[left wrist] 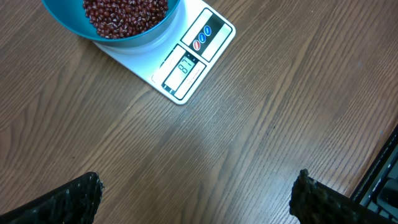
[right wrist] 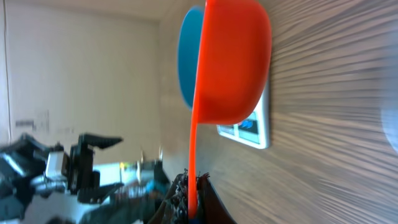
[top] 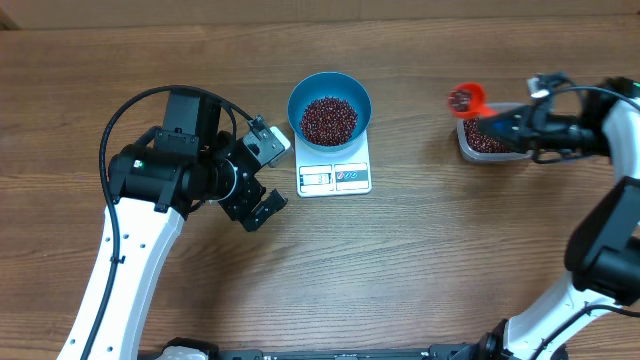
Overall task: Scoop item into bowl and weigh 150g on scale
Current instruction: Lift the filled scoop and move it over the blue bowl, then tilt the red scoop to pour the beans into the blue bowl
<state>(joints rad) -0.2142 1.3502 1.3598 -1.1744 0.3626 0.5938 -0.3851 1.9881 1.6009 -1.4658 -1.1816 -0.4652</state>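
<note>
The blue bowl [top: 303,92] stands on the white scale [top: 335,178] and holds a heap of red-brown beans [top: 329,120]. My left gripper [top: 275,176] hangs open just left of the scale, nothing between its fingers. From the left wrist, the bowl [left wrist: 68,28], beans [left wrist: 124,15] and scale [left wrist: 186,68] lie ahead of the wide-open left gripper [left wrist: 199,199]. My right gripper [top: 510,125] is shut on the handle of an orange scoop [top: 466,99] carrying beans, raised to the right of the bowl. In the right wrist view the scoop [right wrist: 233,62] rises from the right gripper [right wrist: 194,193], with bowl [right wrist: 185,62] and scale [right wrist: 261,134] behind.
A clear plastic tub [top: 487,143] holding more beans sits under the right gripper at the right of the table. Bare wooden tabletop [top: 400,260] stretches in front of the scale. The left arm's body [top: 160,170] stands left of the bowl.
</note>
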